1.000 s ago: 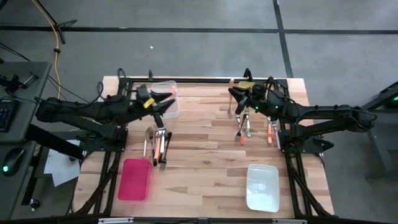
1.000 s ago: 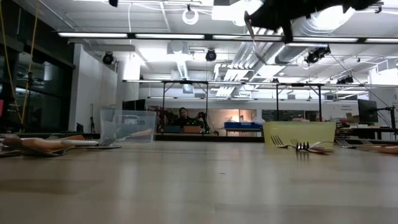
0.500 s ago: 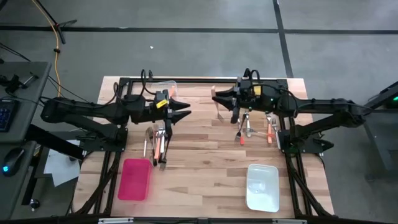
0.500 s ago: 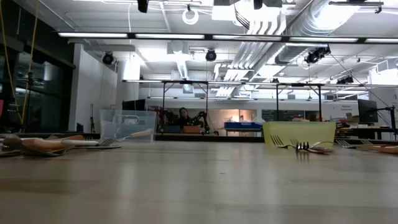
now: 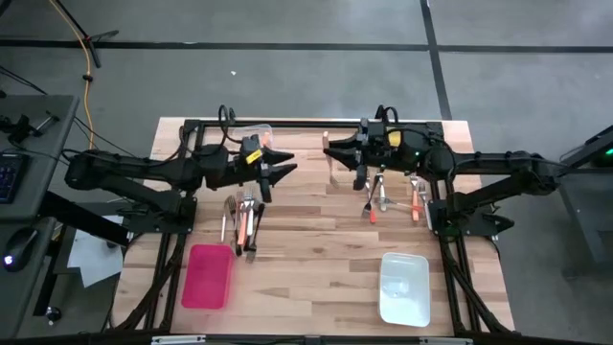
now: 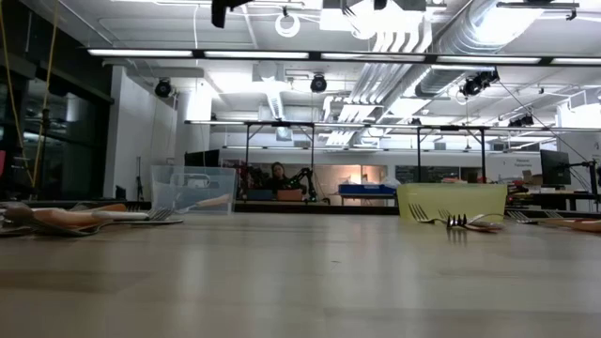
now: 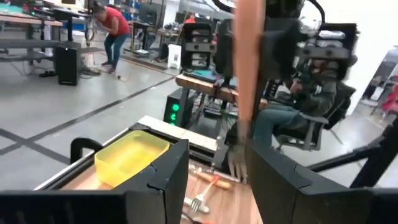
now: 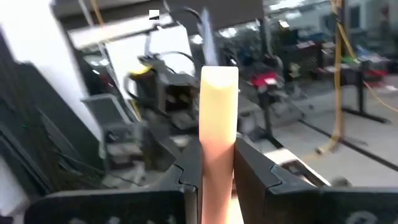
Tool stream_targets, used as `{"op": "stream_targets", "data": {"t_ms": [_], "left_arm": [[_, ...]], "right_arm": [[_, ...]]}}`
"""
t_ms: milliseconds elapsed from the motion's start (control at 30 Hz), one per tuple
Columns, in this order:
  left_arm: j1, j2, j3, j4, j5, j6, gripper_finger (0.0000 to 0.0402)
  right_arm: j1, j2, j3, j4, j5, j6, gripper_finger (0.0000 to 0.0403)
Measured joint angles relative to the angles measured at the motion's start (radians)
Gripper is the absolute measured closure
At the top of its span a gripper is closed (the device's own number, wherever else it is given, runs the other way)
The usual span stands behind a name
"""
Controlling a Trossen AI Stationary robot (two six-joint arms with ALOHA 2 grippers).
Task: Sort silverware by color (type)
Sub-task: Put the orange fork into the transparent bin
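surface (image 5: 316, 249) carried four bins: pink bin (image 5: 207, 276) near-left, white bin (image 5: 403, 287) near-right, clear bin (image 5: 259, 134) far-left, yellow bin (image 7: 129, 154) far-right, seen best from above. both arms were raised over the far middle of the surface, grippers facing each other across a gap.

step in hand, as i judged it: a hand-over of one utensil between arms, mid-sort. my right gripper (image 5: 337, 153) was closed on a pale-handled utensil (image 8: 219, 118); the right wrist view showed its handle standing up between my two fingers, gripped on both sides. in the left wrist view that same handle (image 7: 251, 62) stood upright in the gap between the fingers of my left gripper (image 5: 281, 168), whose jaws were wide and held nothing. whether the fingers already flanked the handle or were just short of it, i could not tell.

next move, my estimate: ease the left gripper forward until the handle sits squarely between its fingers, close, then release with the right. the handle is thin, so alignment matters before closing.

remaining silverware lay in two groups: a left pile (image 5: 242, 218) below my left gripper, beside the pink bin's far end, and a right pile (image 5: 393, 196) below my right arm. both piles were untouched at this moment; sorting looked far from finished.
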Motion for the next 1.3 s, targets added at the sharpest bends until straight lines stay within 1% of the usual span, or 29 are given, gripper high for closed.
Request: {"op": "stream_targets", "data": {"t_ms": [167, 300, 367, 467, 667, 833, 933, 1000, 1067, 1167, 1200, 1233, 1300], "left_arm": [[0.023, 0.081, 0.000, 0.123, 0.097, -0.081, 0.0218], [0.023, 0.130, 0.000, 0.180, 0.177, -0.127, 0.0192], [0.023, 0.150, 0.000, 0.206, 0.200, -0.134, 0.0184], [0.023, 0.177, 0.000, 0.243, 0.201, -0.135, 0.0181], [0.023, 0.256, 0.000, 0.390, 0.201, -0.114, 0.0181], [0.023, 0.287, 0.000, 0.417, 0.200, -0.075, 0.0186], [0.023, 0.286, 0.000, 0.417, 0.200, -0.061, 0.0208], [0.023, 0.286, 0.000, 0.412, 0.200, -0.035, 0.0237], [0.023, 0.286, 0.000, 0.411, 0.200, -0.010, 0.0279], [0.022, 0.286, 0.000, 0.402, 0.199, 0.011, 0.0362], [0.022, 0.285, 0.000, 0.399, 0.198, 0.014, 0.0378], [0.023, 0.285, 0.000, 0.397, 0.201, 0.013, 0.0383], [0.023, 0.285, 0.000, 0.394, 0.200, 0.014, 0.0378]], "right_arm": [[0.017, 0.077, 0.000, 0.105, -0.010, 0.013, 0.0358], [0.017, 0.105, 0.000, 0.132, -0.010, 0.020, 0.0358], [0.016, 0.112, -0.001, 0.148, -0.010, 0.023, 0.0358], [0.016, 0.112, -0.001, 0.150, -0.010, 0.023, 0.0358], [0.016, 0.112, -0.001, 0.169, -0.010, 0.035, 0.0358], [0.016, 0.112, -0.002, 0.166, -0.010, 0.023, 0.0358], [0.016, 0.112, -0.002, 0.165, -0.014, 0.023, 0.0358], [0.016, 0.112, -0.002, 0.163, -0.030, 0.023, 0.0358], [0.016, 0.112, -0.002, 0.163, -0.036, 0.023, 0.0358], [0.016, 0.112, -0.002, 0.159, -0.044, 0.022, 0.0358], [0.016, 0.112, -0.002, 0.158, -0.052, 0.023, 0.0358], [0.016, 0.112, -0.002, 0.158, -0.048, 0.020, 0.0358], [0.016, 0.112, -0.002, 0.157, -0.050, 0.022, 0.0358]]}}
